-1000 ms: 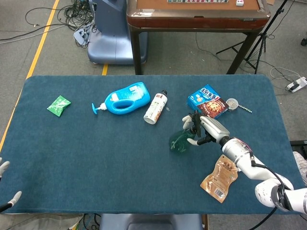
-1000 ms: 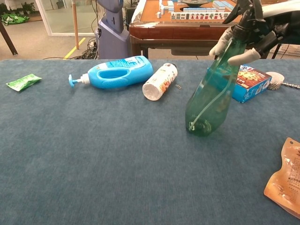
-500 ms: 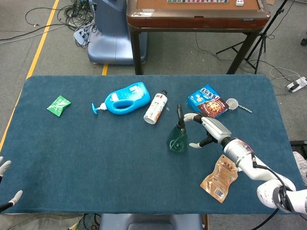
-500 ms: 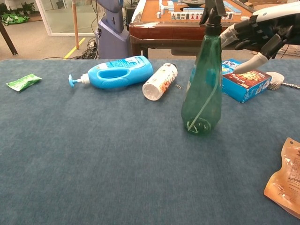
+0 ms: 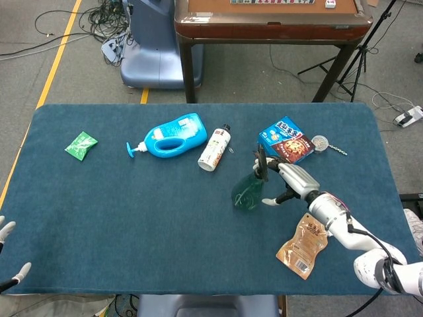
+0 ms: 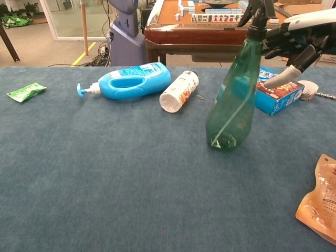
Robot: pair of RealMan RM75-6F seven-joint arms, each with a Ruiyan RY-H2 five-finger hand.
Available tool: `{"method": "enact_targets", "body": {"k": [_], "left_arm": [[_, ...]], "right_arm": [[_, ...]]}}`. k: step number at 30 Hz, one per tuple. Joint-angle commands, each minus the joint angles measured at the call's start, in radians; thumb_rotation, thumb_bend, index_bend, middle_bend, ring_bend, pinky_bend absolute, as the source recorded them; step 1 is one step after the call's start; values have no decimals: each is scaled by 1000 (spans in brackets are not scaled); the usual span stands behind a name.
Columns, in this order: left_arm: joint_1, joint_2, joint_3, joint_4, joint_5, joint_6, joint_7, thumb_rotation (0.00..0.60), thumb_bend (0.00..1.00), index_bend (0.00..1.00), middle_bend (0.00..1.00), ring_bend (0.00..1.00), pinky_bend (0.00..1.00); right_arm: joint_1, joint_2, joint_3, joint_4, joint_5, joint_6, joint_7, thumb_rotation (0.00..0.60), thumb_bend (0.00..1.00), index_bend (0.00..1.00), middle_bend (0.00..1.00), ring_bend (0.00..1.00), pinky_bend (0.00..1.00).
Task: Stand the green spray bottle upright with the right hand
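Head view is showing the green bottle (image 5: 248, 188) standing on its base near the middle-right of the blue table (image 5: 132, 218), tilting with its black nozzle toward the right hand (image 5: 291, 181). The hand is sitting just beside the nozzle with fingers spread; from this angle I cannot tell whether a finger is touching the bottle. A blue detergent jug (image 5: 168, 136) and a white bottle (image 5: 214, 148) are lying on their sides farther back, a blue snack box (image 5: 285, 140) is lying behind the hand, a brown pouch (image 5: 303, 246) is lying near the front right edge beside the forearm, and a green packet (image 5: 80, 145) is lying far left. The left hand (image 5: 8, 254) is showing only fingertips at the lower left edge, apart and holding nothing. Chest view is showing the green bottle (image 6: 234, 97) leaning to the right, base on the cloth, its neck just beside the right hand (image 6: 296, 44). The fingers (image 6: 281, 77) are standing open and are gripping nothing; one light fingertip is pointing toward the bottle's shoulder, apart from it. The snack box (image 6: 278, 92) is sitting behind the bottle, the jug (image 6: 131, 80) and white bottle (image 6: 179, 91) are lying to the left, and the pouch (image 6: 319, 202) is lying at the lower right.
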Motion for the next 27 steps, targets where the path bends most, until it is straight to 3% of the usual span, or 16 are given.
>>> {"method": "enact_targets", "body": {"k": [1, 3, 10, 17, 27], "left_arm": [[0, -1, -1, 0, -1, 0, -1, 600, 255, 96, 0, 0, 0], [0, -1, -1, 1, -3, -1, -1, 600, 255, 96, 0, 0, 0], [-6, -2, -6, 7, -5, -5, -8, 600, 256, 96, 0, 0, 0], [-20, 0, -13, 8, -10, -22, -6, 600, 255, 96, 0, 0, 0], [-38, 3, -18, -11, -6, -37, 11, 600, 255, 96, 0, 0, 0]], "right_arm": [[-12, 10, -4, -9, -6, 15, -2, 600, 54, 236, 133, 0, 0], [-28, 23, -8, -20, -14, 37, -4, 600, 62, 236, 133, 0, 0], [-142, 73, -61, -54, -94, 227, -116, 600, 252, 236, 142, 0, 0], [-294, 72, -138, -60, -171, 482, -314, 600, 276, 236, 175, 0, 0], [-500, 55, -233, -28, -323, 770, -390, 600, 283, 236, 188, 0, 0]]}}
